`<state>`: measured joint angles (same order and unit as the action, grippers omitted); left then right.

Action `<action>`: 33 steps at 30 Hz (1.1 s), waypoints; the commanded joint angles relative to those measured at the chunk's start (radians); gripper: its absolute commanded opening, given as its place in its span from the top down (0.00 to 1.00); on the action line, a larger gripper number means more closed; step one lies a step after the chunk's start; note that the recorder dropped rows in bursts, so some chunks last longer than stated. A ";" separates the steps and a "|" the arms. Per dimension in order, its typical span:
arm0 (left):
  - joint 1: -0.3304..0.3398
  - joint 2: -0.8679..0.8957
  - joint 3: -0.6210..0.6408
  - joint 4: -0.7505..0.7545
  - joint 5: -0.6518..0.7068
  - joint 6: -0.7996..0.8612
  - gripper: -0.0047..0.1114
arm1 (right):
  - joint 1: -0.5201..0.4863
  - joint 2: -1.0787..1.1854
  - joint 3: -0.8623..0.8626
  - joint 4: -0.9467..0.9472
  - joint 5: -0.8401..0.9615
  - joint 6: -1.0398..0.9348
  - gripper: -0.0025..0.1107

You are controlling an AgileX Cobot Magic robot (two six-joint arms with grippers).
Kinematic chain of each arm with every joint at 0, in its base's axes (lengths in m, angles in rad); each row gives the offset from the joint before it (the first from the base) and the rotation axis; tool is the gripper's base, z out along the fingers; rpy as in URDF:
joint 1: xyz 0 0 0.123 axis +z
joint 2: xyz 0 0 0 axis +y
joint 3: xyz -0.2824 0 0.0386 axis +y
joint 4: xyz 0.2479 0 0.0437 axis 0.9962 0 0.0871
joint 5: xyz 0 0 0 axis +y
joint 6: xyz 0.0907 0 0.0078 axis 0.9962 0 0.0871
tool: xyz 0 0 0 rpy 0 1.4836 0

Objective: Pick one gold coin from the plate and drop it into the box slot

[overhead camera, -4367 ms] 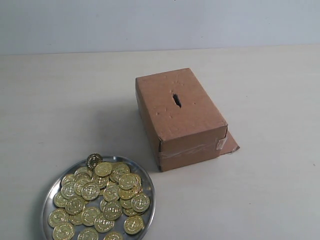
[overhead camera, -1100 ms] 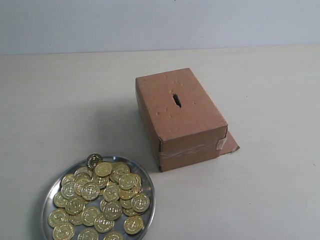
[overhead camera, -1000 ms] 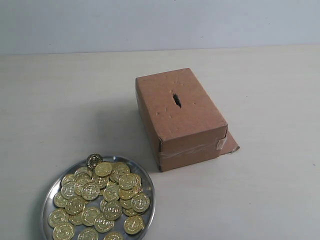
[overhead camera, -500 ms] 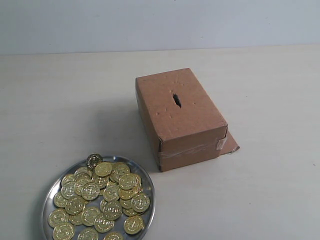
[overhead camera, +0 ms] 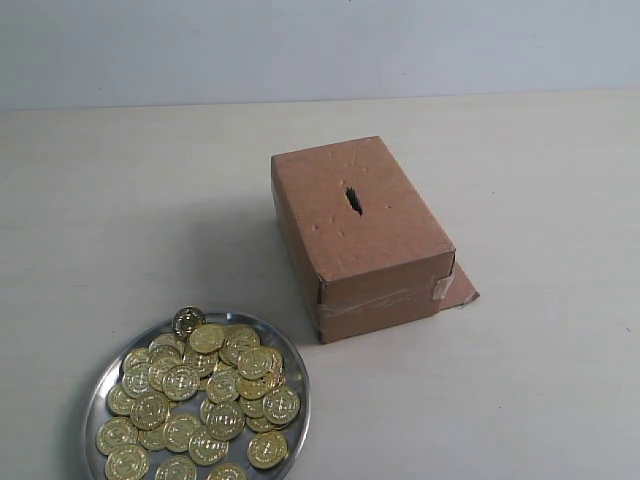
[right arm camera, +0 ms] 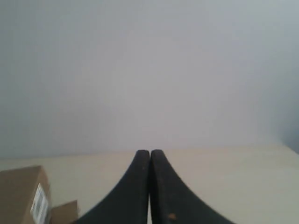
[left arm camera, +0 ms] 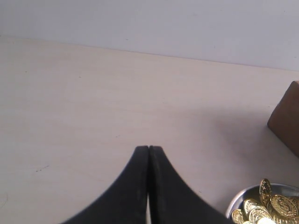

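A round silver plate [overhead camera: 95, 395] heaped with several gold coins [overhead camera: 205, 390] sits at the front left of the table. The brown cardboard box [overhead camera: 375, 255] stands at the middle, with the dark ragged slot [overhead camera: 353, 199] in its top face and a loose flap [overhead camera: 462, 290] at its base. Neither arm shows in the exterior view. My left gripper [left arm camera: 148, 148] is shut and empty above bare table, with the plate's rim [left arm camera: 233, 205] and coins [left arm camera: 268, 205] off to one side. My right gripper [right arm camera: 149, 152] is shut and empty, and the box [right arm camera: 18, 193] sits at that view's edge.
The pale table [overhead camera: 520, 400] stretches wide around the box and plate, with a plain grey wall [overhead camera: 320, 45] behind it. A white label [right arm camera: 38, 203] is stuck on the box end seen from the right wrist.
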<state>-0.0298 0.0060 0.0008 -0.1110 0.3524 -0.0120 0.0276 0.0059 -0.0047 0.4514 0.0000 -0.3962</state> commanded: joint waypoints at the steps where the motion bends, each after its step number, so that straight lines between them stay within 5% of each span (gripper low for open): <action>1: 0.001 -0.006 -0.001 0.005 0.000 0.000 0.96 | -0.005 -0.006 0.005 -0.356 0.263 0.366 0.98; 33: 0.001 -0.006 -0.001 0.003 0.000 0.000 0.96 | -0.005 -0.006 0.005 -0.469 0.322 0.425 0.98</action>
<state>-0.0298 0.0060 0.0008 -0.1110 0.3524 -0.0120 0.0261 0.0059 -0.0047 -0.0130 0.3260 0.0245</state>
